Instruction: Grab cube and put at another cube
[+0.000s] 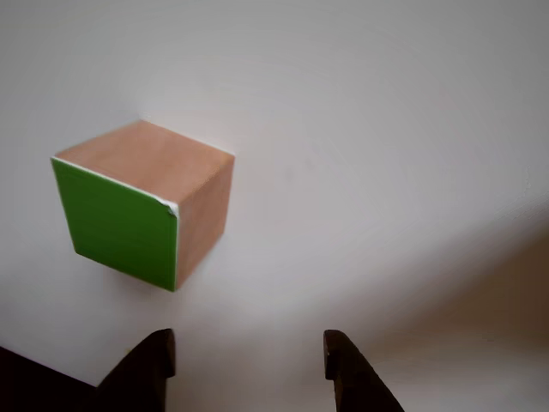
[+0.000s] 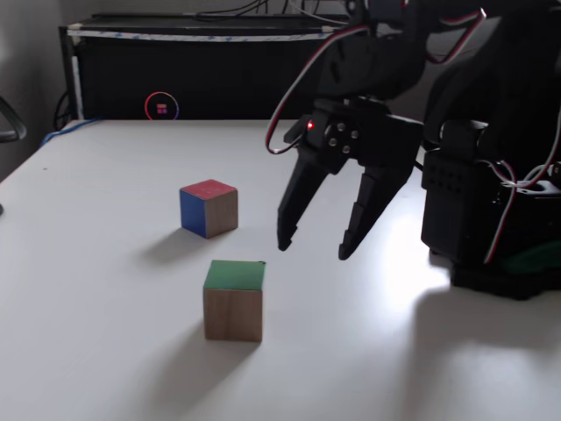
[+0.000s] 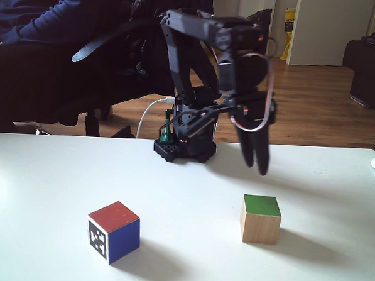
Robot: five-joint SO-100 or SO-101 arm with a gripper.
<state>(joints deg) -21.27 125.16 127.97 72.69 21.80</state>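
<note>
Cube [image 2: 233,300] – untouched (on table) – beside parted pincer [image 2: 314,246].

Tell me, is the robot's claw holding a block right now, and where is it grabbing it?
Nothing is held. The gripper hangs open above the table, with empty space between its fingers. The green-topped cube sits on the table apart from it, untouched.

In a fixed view, the cube [image 2: 233,300] on the table [image 2: 105,351], near and in front of another cube [image 2: 209,208].

black arm bent over, gripper [image 2: 314,246] pointing down, hanging in the air, fingers [image 1: 146,365] spread apart, empty.
</note>
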